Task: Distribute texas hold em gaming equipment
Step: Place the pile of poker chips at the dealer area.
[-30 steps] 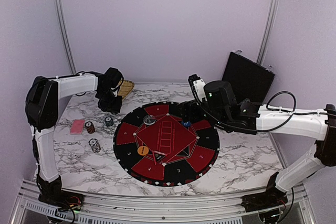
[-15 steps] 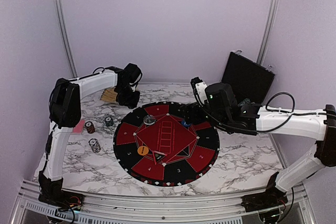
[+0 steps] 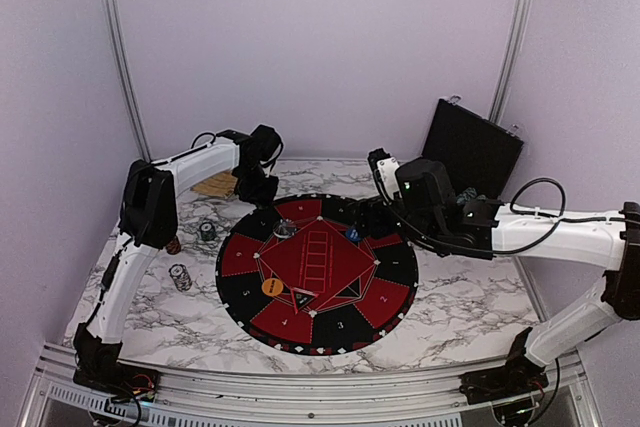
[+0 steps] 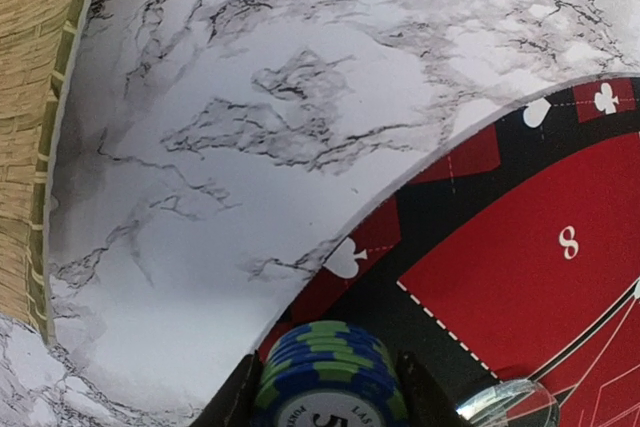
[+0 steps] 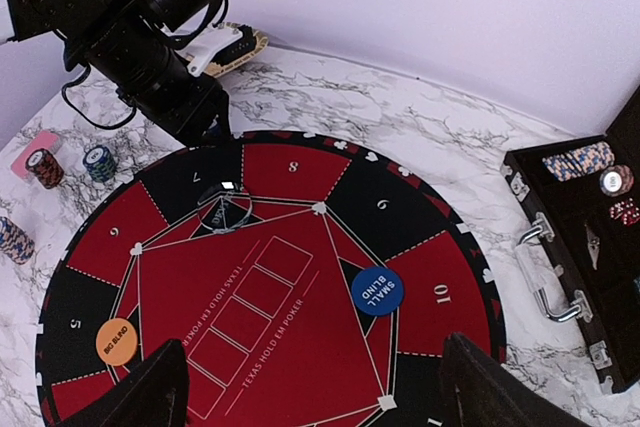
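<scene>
My left gripper [image 3: 258,190] is shut on a stack of blue-and-green poker chips [image 4: 328,377], held just over the far-left edge of the round mat [image 3: 340,322]. My right gripper [image 5: 315,392] is open and empty above the mat's right half. On the mat lie a blue disc [image 5: 377,290], an orange disc [image 5: 116,341] and a clear disc [image 5: 224,212]. Three chip stacks [image 3: 207,231], [image 3: 173,244], [image 3: 180,276] stand on the marble left of the mat. Pink-backed cards [image 5: 30,152] lie beside them.
A woven tray [image 3: 217,185] lies at the back left, next to the left gripper. An open black case [image 5: 590,247] with more chips stands at the right, against the back wall in the top view [image 3: 472,147].
My left arm has swung right from the back-left of the table to the mat's far-left edge. The right gripper has barely moved.
</scene>
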`<state>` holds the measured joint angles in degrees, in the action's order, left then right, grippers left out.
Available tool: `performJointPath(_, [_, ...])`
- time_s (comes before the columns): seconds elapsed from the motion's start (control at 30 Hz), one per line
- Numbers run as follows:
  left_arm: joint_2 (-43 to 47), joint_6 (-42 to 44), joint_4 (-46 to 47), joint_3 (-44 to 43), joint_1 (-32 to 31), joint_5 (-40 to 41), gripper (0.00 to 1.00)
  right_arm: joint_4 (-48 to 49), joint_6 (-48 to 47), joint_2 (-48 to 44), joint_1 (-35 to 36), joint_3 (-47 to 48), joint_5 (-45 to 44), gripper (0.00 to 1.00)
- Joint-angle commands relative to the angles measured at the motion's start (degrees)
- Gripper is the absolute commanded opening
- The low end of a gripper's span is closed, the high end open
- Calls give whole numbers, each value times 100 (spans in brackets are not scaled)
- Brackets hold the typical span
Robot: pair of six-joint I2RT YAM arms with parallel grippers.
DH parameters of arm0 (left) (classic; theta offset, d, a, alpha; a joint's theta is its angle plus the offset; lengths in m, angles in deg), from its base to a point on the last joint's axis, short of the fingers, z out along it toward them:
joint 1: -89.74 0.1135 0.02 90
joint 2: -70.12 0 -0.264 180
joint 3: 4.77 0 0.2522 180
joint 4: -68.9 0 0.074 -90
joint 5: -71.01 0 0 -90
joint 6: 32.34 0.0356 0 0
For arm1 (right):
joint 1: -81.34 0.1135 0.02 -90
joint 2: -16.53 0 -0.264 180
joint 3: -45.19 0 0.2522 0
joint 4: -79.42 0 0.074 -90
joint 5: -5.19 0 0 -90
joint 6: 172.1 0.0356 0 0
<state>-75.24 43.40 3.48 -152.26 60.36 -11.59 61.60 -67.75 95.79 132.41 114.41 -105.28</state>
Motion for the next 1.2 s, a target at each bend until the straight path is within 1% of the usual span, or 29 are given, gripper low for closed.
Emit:
performJointPath(0.0, [-195,62,-187,-250,-32,-92,37,-25,94,-165,-79,-56,17,84])
performJointPath(0.5, [-440,31,-195,-417,-76,-159,39,10,120,-148,-108,-131,68,84])
performJointPath(0.6, [-449,36,-194,-417,-77,-158,42,-1,118,-156,-115,-137,69,84])
performJointPath(0.83, [-372,41,-195,-441,-78,-121,61,-49,130,-191,-115,-133,78,84])
performJointPath(0.97, [-197,55,-195,-484,-89,-102,65,-81,135,-225,-120,-123,74,84])
performJointPath(1.17, [282,55,-187,-463,-85,-42,66,-117,177,-252,-115,-105,61,84])
